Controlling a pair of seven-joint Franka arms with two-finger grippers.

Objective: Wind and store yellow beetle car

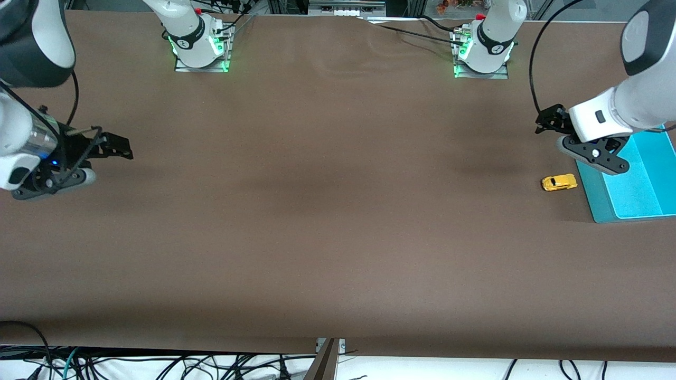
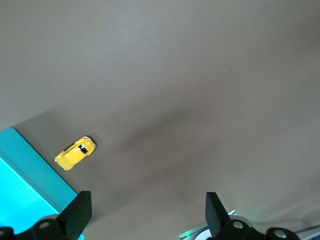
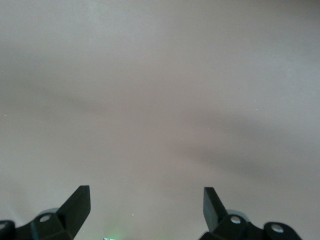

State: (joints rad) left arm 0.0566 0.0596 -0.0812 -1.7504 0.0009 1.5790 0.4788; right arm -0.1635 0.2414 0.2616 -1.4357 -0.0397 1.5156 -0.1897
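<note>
Yellow beetle car [image 1: 559,182] sits just beside teal tray [image 1: 599,200] edge.

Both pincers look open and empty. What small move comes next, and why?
Probably bring the left pincer over the yellow beetle car and lower it. The car sits untouched on the table beside the teal tray, close to that pincer, whose fingers stand open. The right pincer is moving at its own end of the table.
</note>
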